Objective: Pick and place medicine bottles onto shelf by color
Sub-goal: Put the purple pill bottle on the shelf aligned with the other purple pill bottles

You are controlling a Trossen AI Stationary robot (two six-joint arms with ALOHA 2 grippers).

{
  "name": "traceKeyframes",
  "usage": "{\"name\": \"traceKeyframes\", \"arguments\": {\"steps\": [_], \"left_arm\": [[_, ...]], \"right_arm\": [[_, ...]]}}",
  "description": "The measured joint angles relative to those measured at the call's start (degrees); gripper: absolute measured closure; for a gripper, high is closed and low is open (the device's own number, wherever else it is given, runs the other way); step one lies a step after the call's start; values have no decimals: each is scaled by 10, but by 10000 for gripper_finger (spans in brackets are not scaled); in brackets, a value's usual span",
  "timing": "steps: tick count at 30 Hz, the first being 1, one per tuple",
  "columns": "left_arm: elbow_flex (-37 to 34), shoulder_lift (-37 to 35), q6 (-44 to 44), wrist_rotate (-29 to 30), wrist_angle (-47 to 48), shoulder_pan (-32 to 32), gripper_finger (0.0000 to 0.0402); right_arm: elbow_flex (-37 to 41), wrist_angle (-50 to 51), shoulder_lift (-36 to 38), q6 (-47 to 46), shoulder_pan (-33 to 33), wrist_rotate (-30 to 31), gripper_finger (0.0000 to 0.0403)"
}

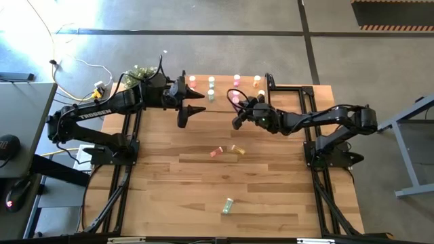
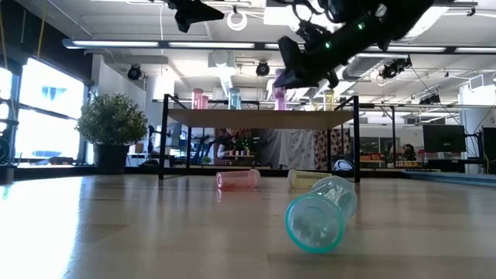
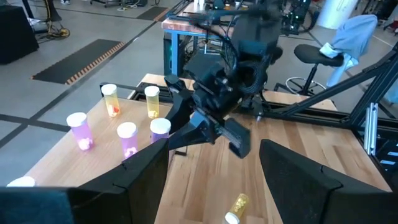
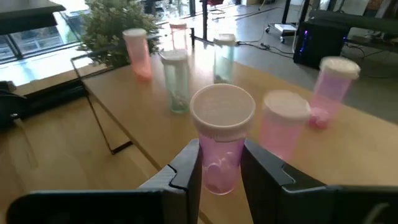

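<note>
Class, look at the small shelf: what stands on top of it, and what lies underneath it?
On the shelf stand upright medicine bottles, red, green, pink and yellow. The right gripper holds a pink bottle above it. Nothing shows directly underneath; bottles lying in front block part of that view.

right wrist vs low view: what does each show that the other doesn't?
Right wrist only: the right gripper with its jaws shut on a pink bottle, and a plug-like object inside a green bottle.

Low only: three bottles lying on the tabletop, green bottle nearest, salmon bottle and yellow bottle behind.

Both: upright bottles on the shelf and the plant.
</note>
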State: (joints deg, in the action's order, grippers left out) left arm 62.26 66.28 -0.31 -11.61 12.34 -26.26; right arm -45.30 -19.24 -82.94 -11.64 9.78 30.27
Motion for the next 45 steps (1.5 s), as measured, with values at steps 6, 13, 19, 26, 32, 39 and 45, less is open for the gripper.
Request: {"name": "traceKeyframes", "arguments": {"steps": [6, 13, 19, 26, 32, 39, 45], "left_arm": [[0, 0, 5, 0, 0, 0, 159], [0, 0, 5, 0, 1, 0, 159], [0, 0, 5, 0, 3, 0, 159], [0, 0, 5, 0, 3, 0, 159], [0, 0, 5, 0, 3, 0, 159], [0, 0, 5, 0, 3, 0, 159], [0, 0, 5, 0, 3, 0, 159]], "right_arm": [[-47, 96, -5, -16, 5, -3, 320], [-23, 74, -7, -61, 5, 8, 320], [-18, 70, -7, -64, 3, 11, 320], [-18, 73, -7, -68, 15, -18, 320], [-18, 77, -7, -65, 23, -38, 320], [-18, 85, -7, -64, 34, -54, 320], [-18, 86, -7, -64, 35, -54, 320]]}}
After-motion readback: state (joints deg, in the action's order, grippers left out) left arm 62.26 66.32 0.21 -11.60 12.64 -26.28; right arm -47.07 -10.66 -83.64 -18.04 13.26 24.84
